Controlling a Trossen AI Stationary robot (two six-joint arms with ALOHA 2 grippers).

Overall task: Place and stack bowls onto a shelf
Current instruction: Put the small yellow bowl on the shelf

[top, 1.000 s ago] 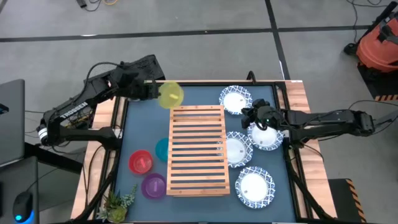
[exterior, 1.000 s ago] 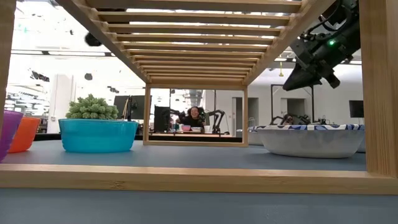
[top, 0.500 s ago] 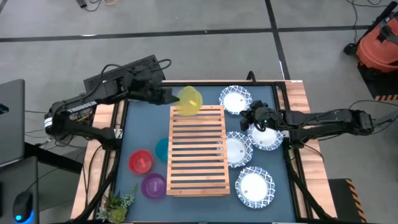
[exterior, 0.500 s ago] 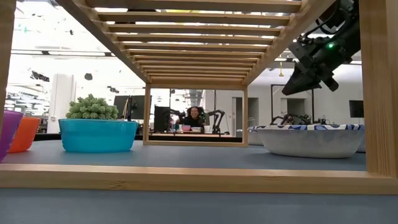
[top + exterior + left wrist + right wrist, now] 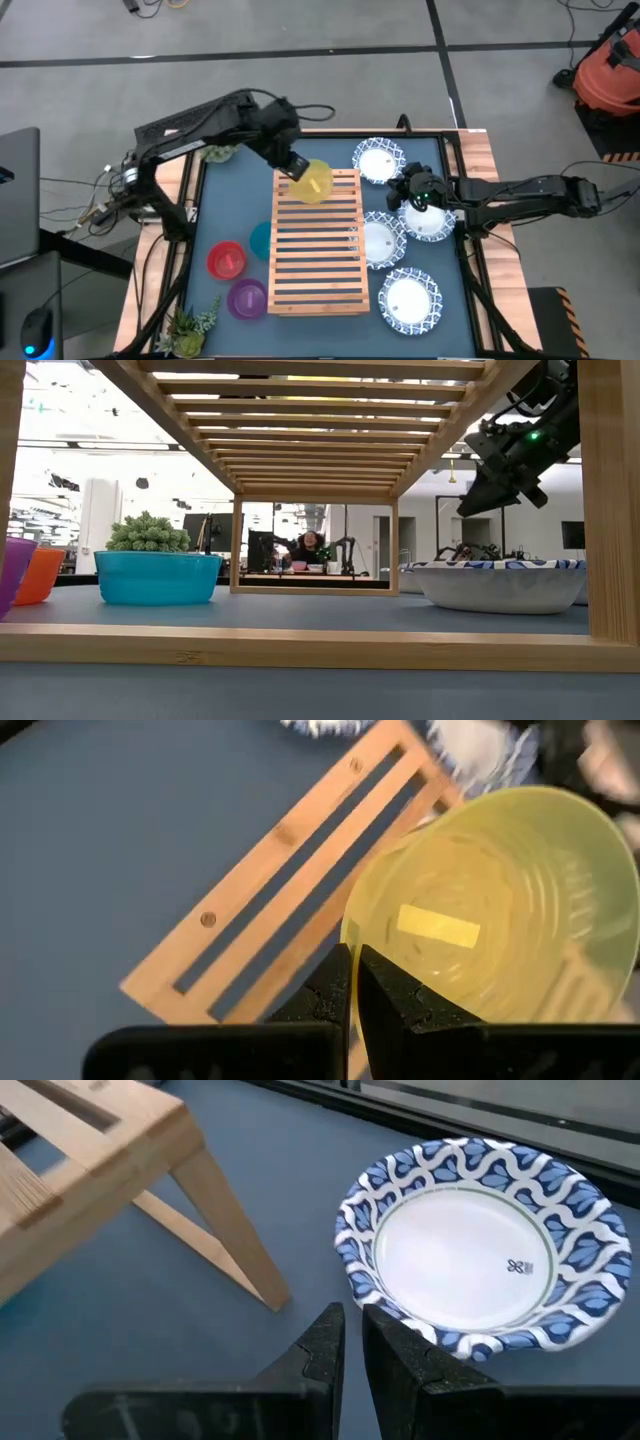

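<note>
The left gripper is pinching the rim of the yellow bowl, its 2 fingers pressed together on the thin plastic wall, so the bowl is hanging tilted from that 1 edge over the far end of the shelf. A rim pinch probably suits a bowl that has to come down flat on the slats. In the left wrist view the bowl's mouth is facing the camera with the shelf's corner and slats showing behind it.

The right gripper is hovering just beside a blue-rimmed dish, its fingers standing slightly apart with nothing between them, near the shelf's leg.

The shelf top is lying bare, so there is open room for the yellow bowl anywhere along the slats. The teal bowl is sitting tucked partly under the shelf's left edge, with the red bowl and purple bowl close by on the table. 4 dishes are crowding the shelf's right side, leaving tight room there.
</note>
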